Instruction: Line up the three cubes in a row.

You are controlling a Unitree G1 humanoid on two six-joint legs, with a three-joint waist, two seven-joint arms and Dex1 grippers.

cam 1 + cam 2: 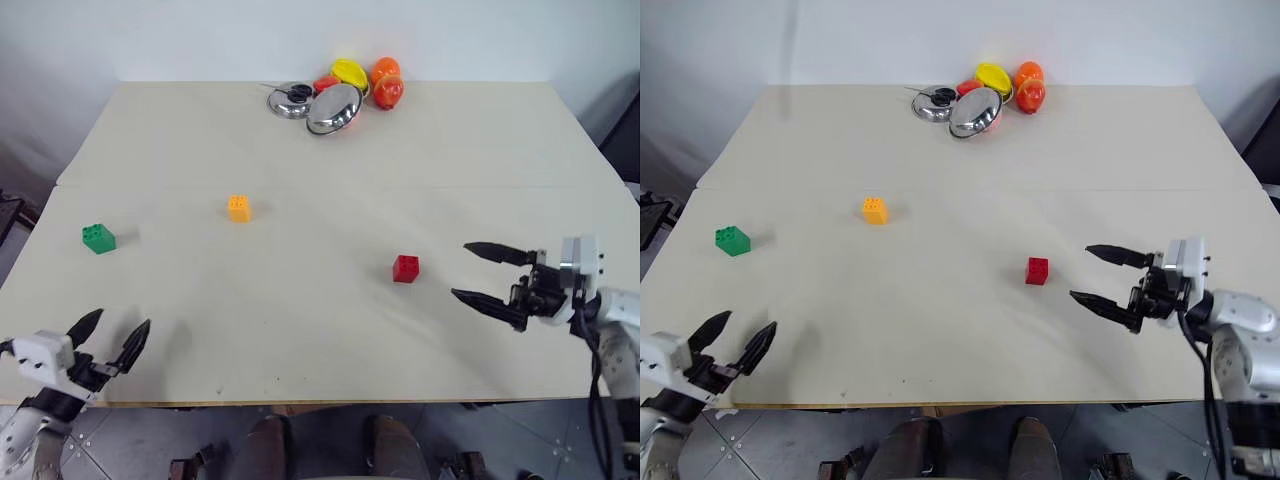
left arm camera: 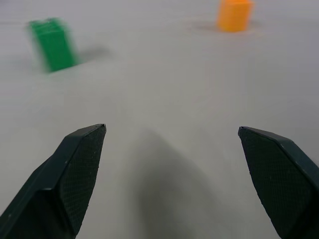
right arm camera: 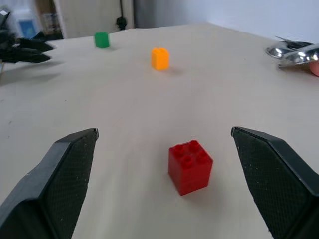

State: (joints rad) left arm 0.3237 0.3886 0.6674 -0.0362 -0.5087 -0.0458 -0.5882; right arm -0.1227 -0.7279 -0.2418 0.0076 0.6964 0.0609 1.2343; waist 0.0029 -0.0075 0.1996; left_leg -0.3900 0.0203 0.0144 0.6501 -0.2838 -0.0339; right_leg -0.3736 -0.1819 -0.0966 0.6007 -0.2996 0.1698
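The three cubes are not yet tidily lined up. The right gripper point(image 1: 490, 275), jaws apart and empty, faces the red cube point(image 1: 405, 268) just ahead. The left gripper point(image 1: 108, 335), also spread, has the green cube point(image 1: 98, 238) ahead and the orange-yellow cube point(image 1: 238, 207) farther off.

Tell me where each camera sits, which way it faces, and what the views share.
Head pair: look forward and down over the table; left gripper and right gripper show, both open.
Left wrist: faces along its fingers toward the green cube and orange-yellow cube.
Right wrist: faces the red cube.
Shared: all three cubes, head and right wrist.
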